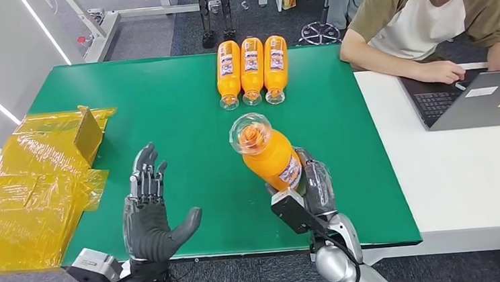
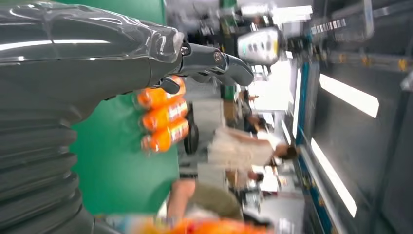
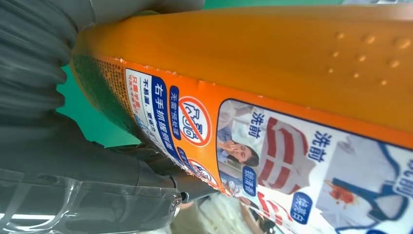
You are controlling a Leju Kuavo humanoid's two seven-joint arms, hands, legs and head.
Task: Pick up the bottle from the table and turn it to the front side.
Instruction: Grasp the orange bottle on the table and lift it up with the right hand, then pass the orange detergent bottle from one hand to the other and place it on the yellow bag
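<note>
The head view looks steeply down from the near edge of the green-topped table [image 1: 165, 121]. Both wrist views sit turned and very close, the left one sharing three orange plastic bottles [image 1: 252, 70] at the far edge.
</note>
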